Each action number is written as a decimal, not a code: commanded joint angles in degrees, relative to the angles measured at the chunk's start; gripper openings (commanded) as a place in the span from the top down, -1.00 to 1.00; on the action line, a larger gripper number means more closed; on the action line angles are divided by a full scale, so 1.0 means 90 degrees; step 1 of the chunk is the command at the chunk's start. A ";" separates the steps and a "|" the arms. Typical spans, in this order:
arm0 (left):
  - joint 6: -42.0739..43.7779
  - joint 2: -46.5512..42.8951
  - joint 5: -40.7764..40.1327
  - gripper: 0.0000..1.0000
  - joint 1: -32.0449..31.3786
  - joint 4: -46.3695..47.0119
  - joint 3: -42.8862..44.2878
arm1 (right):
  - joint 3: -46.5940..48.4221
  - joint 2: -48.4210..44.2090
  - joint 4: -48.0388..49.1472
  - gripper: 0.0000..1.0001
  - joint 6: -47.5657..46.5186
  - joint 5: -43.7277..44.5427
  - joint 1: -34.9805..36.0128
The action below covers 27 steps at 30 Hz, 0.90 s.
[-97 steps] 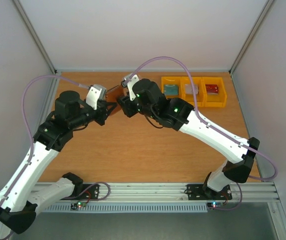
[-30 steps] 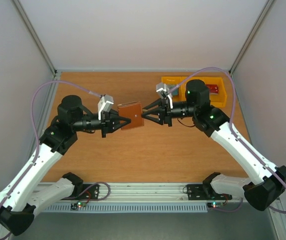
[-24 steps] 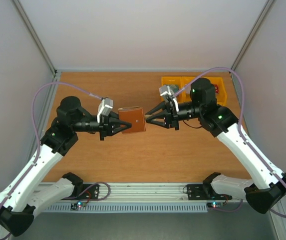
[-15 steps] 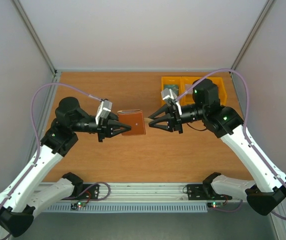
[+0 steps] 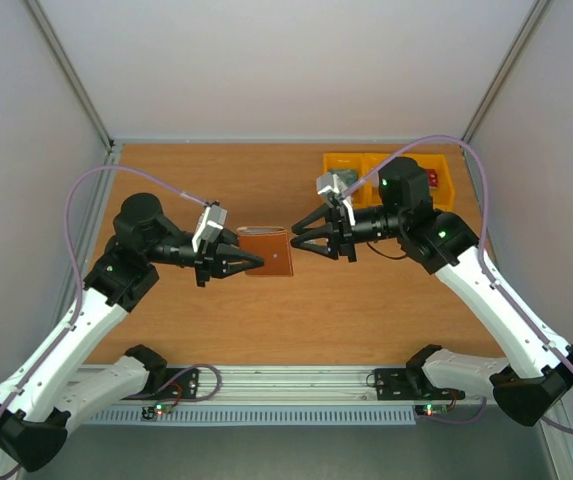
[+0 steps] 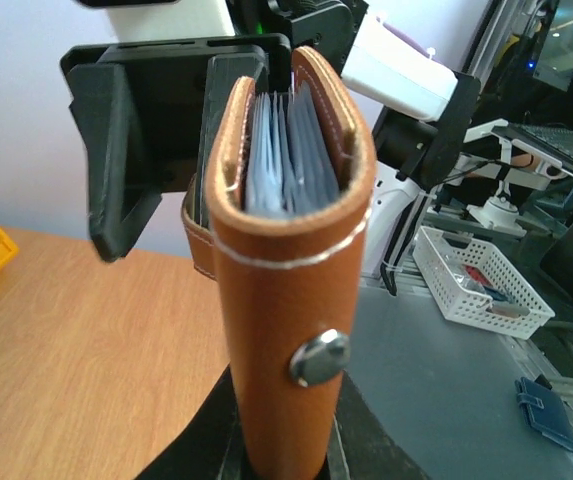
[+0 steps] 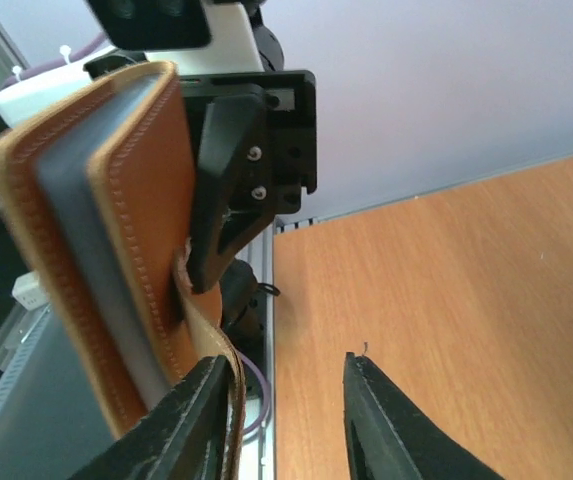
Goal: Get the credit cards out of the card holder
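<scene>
The card holder (image 5: 269, 256) is over the middle of the table (image 5: 366, 300), one end clamped between the closed jaws of the left gripper (image 5: 253, 262), with the right gripper (image 5: 299, 241) just beside its opposite edge. From above a flat brown face and the open top edge show. The left wrist view shows it edge-on and folded, with a metal snap (image 6: 318, 358) and blue-grey lining (image 6: 281, 165) between the covers, while the right wrist view shows the right jaws apart, one finger (image 7: 201, 415) beside the hanging tab (image 7: 206, 335).
</scene>
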 commanded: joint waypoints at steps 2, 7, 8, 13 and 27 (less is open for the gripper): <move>0.0296 0.0009 0.0228 0.99 -0.0086 0.0362 0.0016 | 0.0353 0.0175 -0.0561 0.26 -0.0529 0.0383 0.0487; 0.0247 0.0056 0.0187 1.00 -0.0140 0.0398 -0.0011 | 0.0276 0.0095 -0.0568 0.15 -0.0643 -0.0036 0.0669; 0.0239 0.0067 0.0189 0.99 -0.0141 0.0426 -0.0022 | 0.0342 0.0144 -0.0683 0.11 -0.0696 -0.0126 0.0713; 0.0206 0.0078 0.0188 0.99 -0.0149 0.0505 -0.0065 | 0.0530 0.0302 -0.0961 0.07 -0.0790 0.0534 0.1256; 0.0037 0.0126 -0.0094 0.99 -0.0243 0.0576 -0.0291 | 0.0020 0.0338 0.0944 0.51 0.0312 0.0800 0.1589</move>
